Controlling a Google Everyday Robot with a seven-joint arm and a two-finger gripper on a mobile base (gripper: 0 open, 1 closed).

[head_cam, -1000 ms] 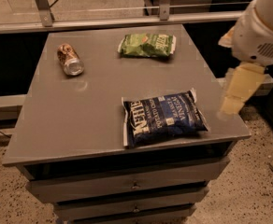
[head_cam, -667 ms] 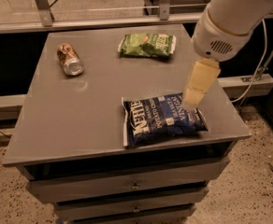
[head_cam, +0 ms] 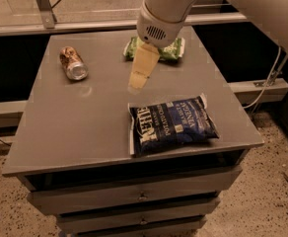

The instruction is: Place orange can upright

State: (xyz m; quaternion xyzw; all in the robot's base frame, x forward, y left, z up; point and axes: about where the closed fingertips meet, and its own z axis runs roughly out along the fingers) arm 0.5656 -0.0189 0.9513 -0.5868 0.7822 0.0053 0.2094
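The orange can [head_cam: 73,63] lies on its side at the back left of the grey table top [head_cam: 80,122], its silver end facing the front. My gripper [head_cam: 140,76] hangs from the white arm over the middle of the table, to the right of the can and well apart from it. It is above the table surface and holds nothing that I can see.
A dark blue chip bag [head_cam: 171,124] lies at the front right of the table. A green chip bag [head_cam: 171,49] lies at the back, partly hidden behind my arm. The table has drawers below. A cable and a metal rail run at the right.
My arm has swung left from beyond the table's right edge to above its middle, closer to the can. The can and both bags have not moved.
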